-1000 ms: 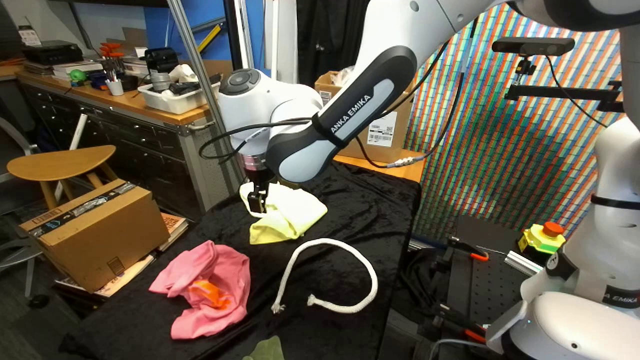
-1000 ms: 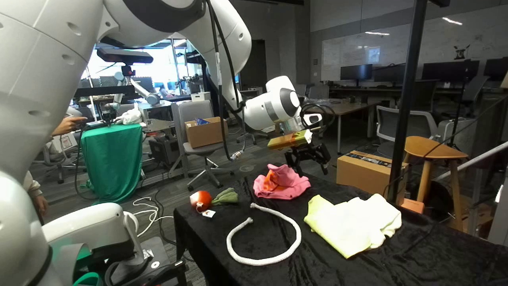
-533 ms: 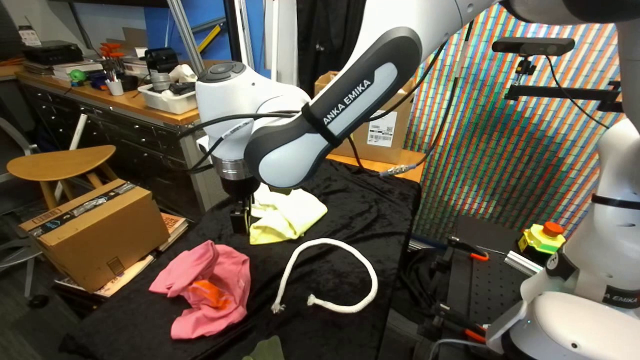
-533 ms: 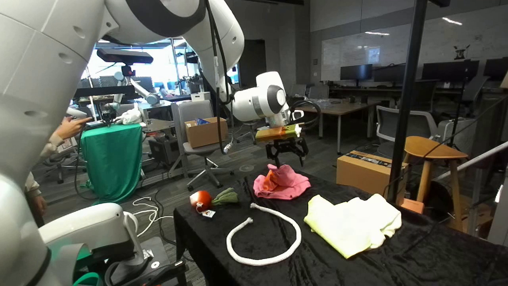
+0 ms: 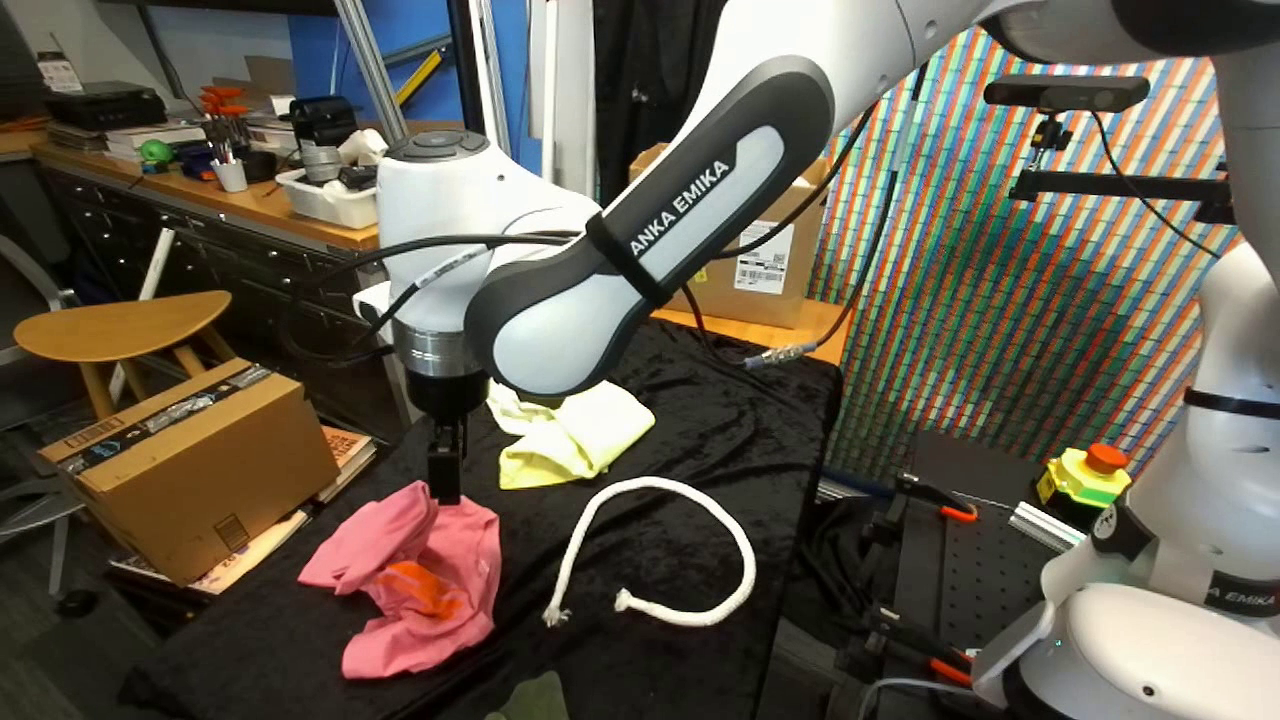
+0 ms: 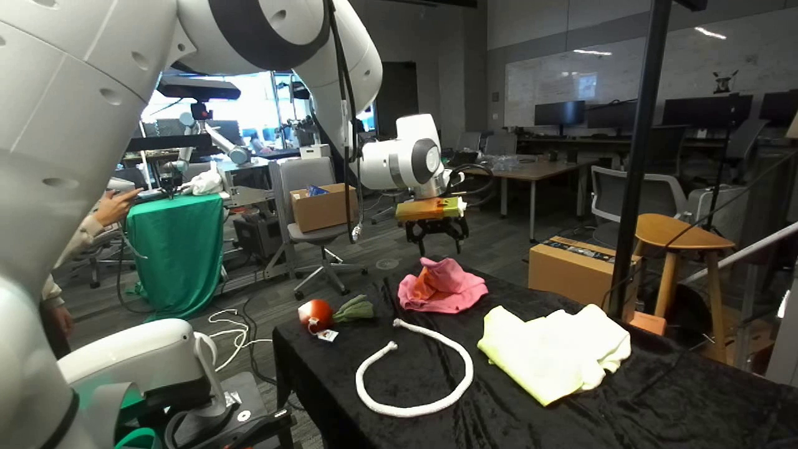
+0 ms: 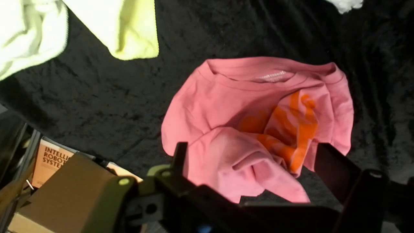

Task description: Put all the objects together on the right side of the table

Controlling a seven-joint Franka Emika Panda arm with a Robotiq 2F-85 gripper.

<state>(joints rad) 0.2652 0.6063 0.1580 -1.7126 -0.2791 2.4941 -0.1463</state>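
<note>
- The gripper [image 6: 441, 251] hangs above the shirt [image 6: 455, 290], its two fingers [image 7: 336, 173] spread wide and pointing down.
- In the wrist view the shirt spans the space between the fingers and reaches a little past both tips; whether a fingertip touches the fabric, I cannot tell.
- The shirt is pink and lies crumpled on the table [image 6: 654, 405], neckline open, part of it bunched into a peak; an orange print [image 7: 307, 126] shows among its folds.
- The rope [image 6: 405, 411] is white and lies on the table in an open loop, its two ends apart, near the shirt.
- The cloth [image 5: 600, 420] is yellow, almost white over much of it, and lies loosely folded on the table, near both shirt and rope and apart from each.
- The ball [image 6: 317, 315], red and white, sits close to the table's edge in an exterior view, a green tuft [image 6: 354, 309] next to it and a white tag [image 6: 327, 335] beside it.
- Beyond the table, a box [image 5: 200, 480] stands near a stool [image 5: 120, 325], with books [image 7: 53, 160] poking out from under it.
- Farther back, a cluttered workbench [image 5: 265, 212] runs behind the stool.
</note>
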